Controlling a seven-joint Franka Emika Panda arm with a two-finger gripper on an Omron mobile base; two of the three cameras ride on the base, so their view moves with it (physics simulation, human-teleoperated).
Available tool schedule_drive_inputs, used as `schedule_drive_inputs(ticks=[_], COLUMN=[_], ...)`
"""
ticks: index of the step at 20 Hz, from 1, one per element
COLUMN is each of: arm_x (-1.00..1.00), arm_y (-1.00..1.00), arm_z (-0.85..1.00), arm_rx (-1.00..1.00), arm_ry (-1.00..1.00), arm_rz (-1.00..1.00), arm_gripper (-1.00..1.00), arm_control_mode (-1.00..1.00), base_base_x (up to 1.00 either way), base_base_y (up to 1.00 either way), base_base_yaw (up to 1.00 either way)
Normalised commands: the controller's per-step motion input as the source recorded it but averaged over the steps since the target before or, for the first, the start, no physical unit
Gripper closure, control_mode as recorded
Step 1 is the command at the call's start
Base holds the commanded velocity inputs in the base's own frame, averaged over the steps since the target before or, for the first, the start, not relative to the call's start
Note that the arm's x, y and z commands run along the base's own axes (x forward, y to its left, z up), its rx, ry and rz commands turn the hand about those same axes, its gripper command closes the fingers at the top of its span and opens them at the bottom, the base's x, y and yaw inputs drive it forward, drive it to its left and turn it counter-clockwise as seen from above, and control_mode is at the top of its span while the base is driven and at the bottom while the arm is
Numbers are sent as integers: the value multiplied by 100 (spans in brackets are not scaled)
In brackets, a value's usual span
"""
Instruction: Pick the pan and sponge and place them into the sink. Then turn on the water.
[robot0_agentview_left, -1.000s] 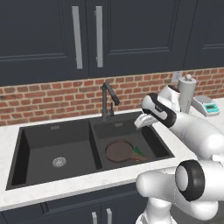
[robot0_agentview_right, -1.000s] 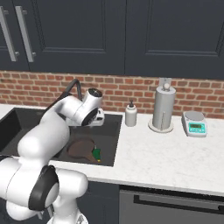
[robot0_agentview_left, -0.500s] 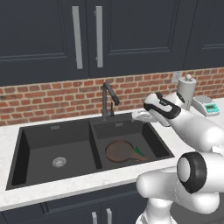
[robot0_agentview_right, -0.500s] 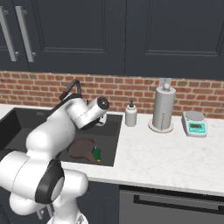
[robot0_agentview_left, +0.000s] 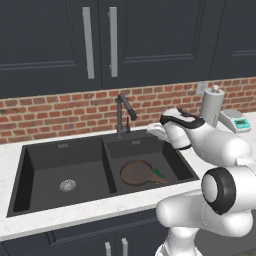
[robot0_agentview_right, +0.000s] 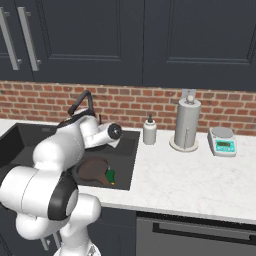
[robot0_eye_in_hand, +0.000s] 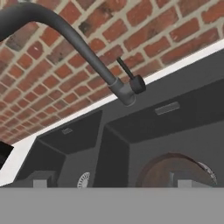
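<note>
Gripper (robot0_agentview_left: 152, 131): held over the narrower right basin, just right of the faucet (robot0_agentview_left: 124, 114), pointed toward it; its tips barely showed in the hand view, so whether it was spread or closed could not be told.

Pan (robot0_agentview_left: 137, 172): round, dark brown, lay flat on the floor of the right basin, handle pointing right. Also seen in the right base view (robot0_agentview_right: 92, 169) and at the lower edge of the hand view (robot0_eye_in_hand: 173, 168).

Sponge (robot0_agentview_left: 159, 173): green top, lay in the same basin, just beside the pan handle, toward the front right; in the right base view (robot0_agentview_right: 110, 176) a yellow edge showed.

Sink (robot0_agentview_left: 30, 172): matte black, two basins; silver drain (robot0_agentview_left: 68, 185) in the wide left basin.

Faucet: dark gooseneck, behind the divider, small lever on its side (robot0_eye_in_hand: 136, 83); no stream visible from the spout.

Counter (robot0_agentview_right: 185, 175): pale marble, carried a soap bottle (robot0_agentview_right: 149, 131), paper towel roll (robot0_agentview_right: 186, 124) and scale (robot0_agentview_right: 223, 141), all right of the sink. Brick backsplash (robot0_agentview_left: 55, 112) behind.
</note>
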Motion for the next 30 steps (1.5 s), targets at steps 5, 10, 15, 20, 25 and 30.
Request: schedule_drive_inputs(ticks=[5, 10, 15, 20, 25, 30], arm_x=[1, 21, 33, 36, 32, 32], arm_y=[0, 2, 0, 1, 5, 12], arm_z=[0, 0, 0, -1, -11, -6], arm_rx=[0, 1, 7, 2, 3, 0], arm_ry=[0, 0, 1, 0, 0, 0], arm_rz=[0, 0, 1, 0, 3, 6], arm_gripper=[-100, -100, -100, -100, -100, -100], arm_control_mode=[-100, -100, -100, -100, -100, -100], base_base_x=[0, 0, 0, 0, 0, 0], base_base_y=[0, 0, 0, 0, 0, 0], base_base_yaw=[0, 0, 0, 0, 0, 0])
